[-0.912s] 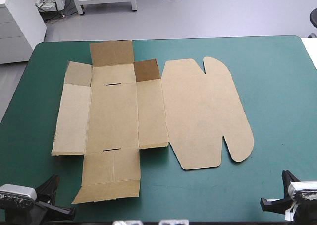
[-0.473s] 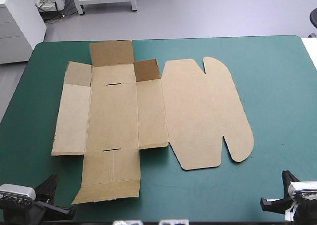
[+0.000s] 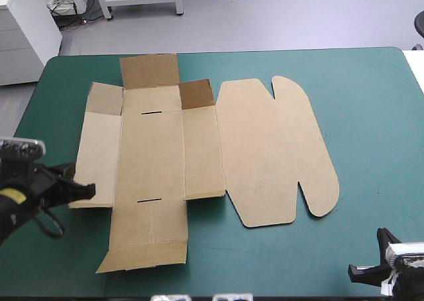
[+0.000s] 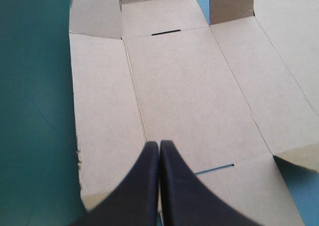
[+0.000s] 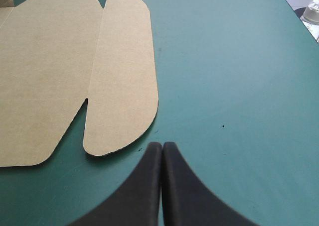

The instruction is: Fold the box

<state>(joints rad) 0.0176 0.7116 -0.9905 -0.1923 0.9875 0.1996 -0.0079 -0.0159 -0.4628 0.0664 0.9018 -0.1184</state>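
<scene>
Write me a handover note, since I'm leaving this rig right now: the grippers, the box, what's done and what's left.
Left gripper: shut, holding nothing, over the near end of the box, by its left side panel; it is not touching it.
Right gripper: shut, holding nothing, over the teal-green cover, just short of the lid's rounded tab.
Box: brown sheet lying flat on the cover, with the lid spread flat to its right. One small far flap stands partly up.
Done: no wall raised or tucked.
Left: the whole fold.
</scene>
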